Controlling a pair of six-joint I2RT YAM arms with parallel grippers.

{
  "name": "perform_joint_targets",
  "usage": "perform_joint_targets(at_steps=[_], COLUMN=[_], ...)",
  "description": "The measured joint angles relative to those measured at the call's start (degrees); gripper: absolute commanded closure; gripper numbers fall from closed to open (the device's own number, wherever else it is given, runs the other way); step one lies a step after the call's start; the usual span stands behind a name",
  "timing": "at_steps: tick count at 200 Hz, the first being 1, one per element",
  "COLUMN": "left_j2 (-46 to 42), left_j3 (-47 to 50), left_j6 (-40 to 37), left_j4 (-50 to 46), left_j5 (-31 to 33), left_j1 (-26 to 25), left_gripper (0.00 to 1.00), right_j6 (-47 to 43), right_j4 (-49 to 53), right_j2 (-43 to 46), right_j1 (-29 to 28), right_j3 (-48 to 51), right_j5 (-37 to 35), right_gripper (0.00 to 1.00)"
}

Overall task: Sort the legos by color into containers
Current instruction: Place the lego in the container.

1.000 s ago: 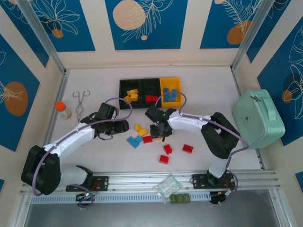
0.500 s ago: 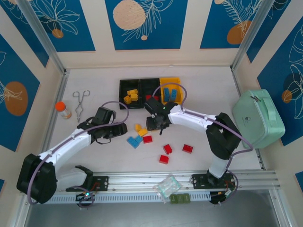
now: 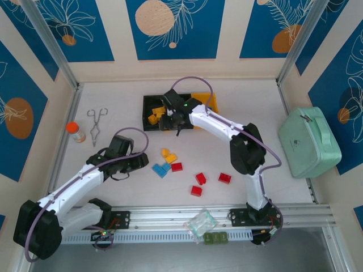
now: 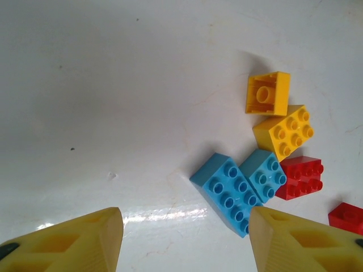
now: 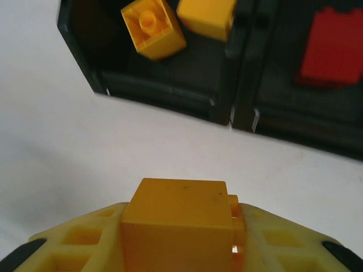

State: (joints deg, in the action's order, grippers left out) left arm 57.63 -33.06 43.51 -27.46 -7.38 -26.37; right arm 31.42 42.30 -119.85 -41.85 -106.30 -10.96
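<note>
The left arm and the right arm are built of white links joined by bulky black joint housings. A lilac cable is run loosely along each arm, from base to wrist. The bases are finished in black. A small green light is seen lit on the right wrist, and what seems to be a second one glows below the left base. The left fingers and the right fingers are moulded in yellow plastic, with hollowed, ribbed webs and dark patches at the outer corners.
</note>
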Motion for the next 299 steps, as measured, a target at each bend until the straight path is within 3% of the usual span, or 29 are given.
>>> perform_joint_targets(at_steps=[104, 129, 166, 204, 242, 299], left_j2=[-2.9, -2.9, -2.9, -2.9, -2.7, -2.6], left_j3=[2.8, 2.8, 3.1, 3.3, 3.3, 3.3], left_j6=[1.7, 2.0, 2.6, 2.8, 2.8, 2.8], left_j4=[-0.2, -0.1, 0.0, 0.2, 0.5, 1.1], left_j5=[0.0, 0.0, -0.1, -0.1, -0.1, -0.1], left_j1=[0.0, 0.0, 0.0, 0.0, 0.0, -0.7], left_gripper=[0.40, 0.40, 0.40, 0.40, 0.40, 0.39], right_j6=[-0.1, -0.1, 0.1, 0.1, 0.0, -1.0], right_j4=[10.4, 11.2, 11.1, 11.1, 11.1, 2.8], right_j2=[-25.0, -27.8, -28.2, -28.2, -26.6, -4.5], right_j1=[3.6, 4.3, 4.8, 4.9, 4.8, 3.4], right_j3=[-39.7, -43.1, -44.0, -46.0, -43.4, -11.1], right_j5=[1.3, 1.4, 1.8, 1.7, 0.8, -0.1], right_gripper=[0.63, 0.61, 0.46, 0.44, 0.46, 0.46])
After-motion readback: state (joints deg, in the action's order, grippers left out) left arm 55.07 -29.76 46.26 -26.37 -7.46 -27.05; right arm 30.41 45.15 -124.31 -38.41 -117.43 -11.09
